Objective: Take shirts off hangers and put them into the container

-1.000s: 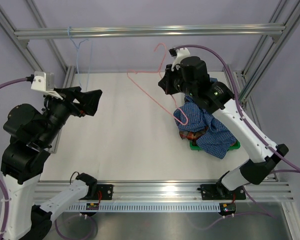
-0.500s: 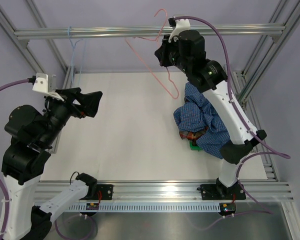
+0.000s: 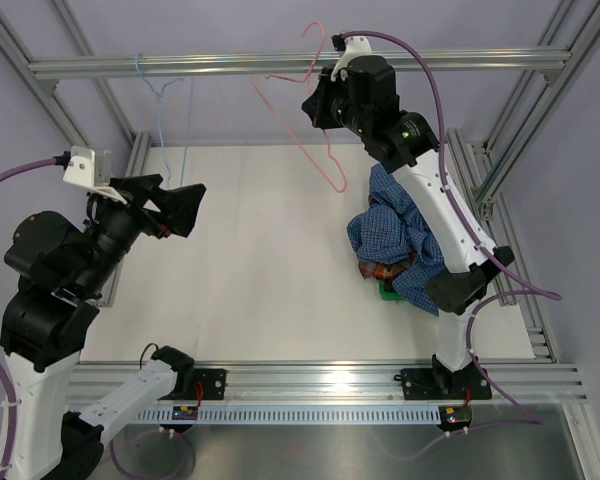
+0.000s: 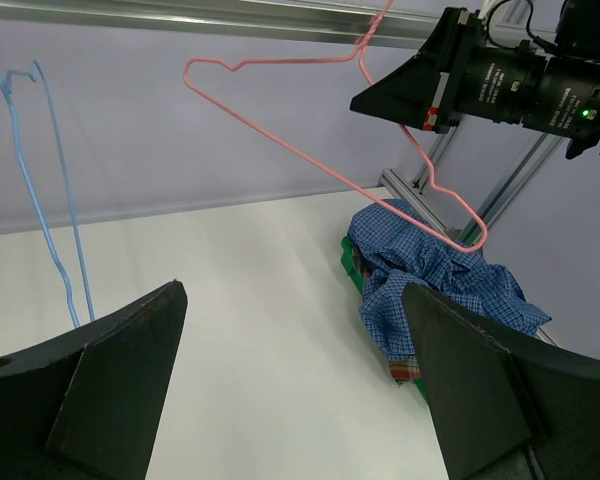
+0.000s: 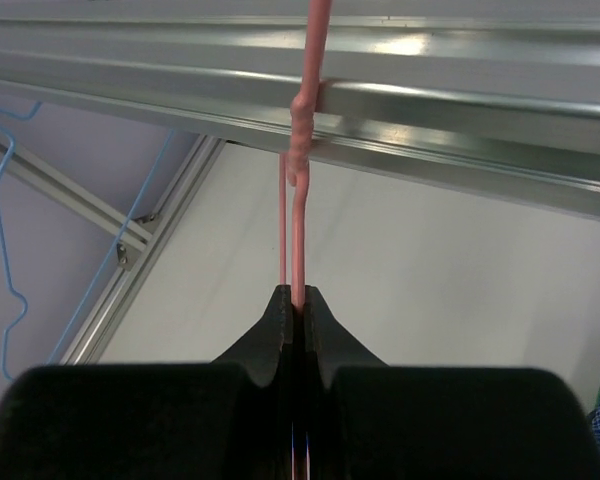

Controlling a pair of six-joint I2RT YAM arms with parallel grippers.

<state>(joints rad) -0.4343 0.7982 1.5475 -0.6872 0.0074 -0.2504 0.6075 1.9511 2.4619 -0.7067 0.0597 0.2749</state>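
Pink hanger [image 5: 299, 130] is pinched by one shoulder, just below its neck, between the pressed-together jaws of the right gripper [image 5: 296, 295], and is held bare, high against the metal rail [image 5: 480, 100] at the back of the frame. Its hook is seen reaching up past the rail, though whether it rests on the bar cannot be told. Its wire triangle is left slanting down toward the table [image 3: 250, 270].

Farther along the same rail, to the left, the blue hanger [image 4: 53, 150] is hung, also bare.

Below the raised right arm, the blue shirt [image 3: 405, 235] is heaped over the green tray [image 3: 388, 290], with much of its cloth spilled across the rim. The plaid shirt [image 3: 385, 268] is tucked beneath it, and only a small patch is shown.

Well apart on the left side, the left gripper [image 4: 290, 300] is held above the table with its jaws spread wide. Nothing is gripped between them, and they are pointed across the white surface toward the shirts.
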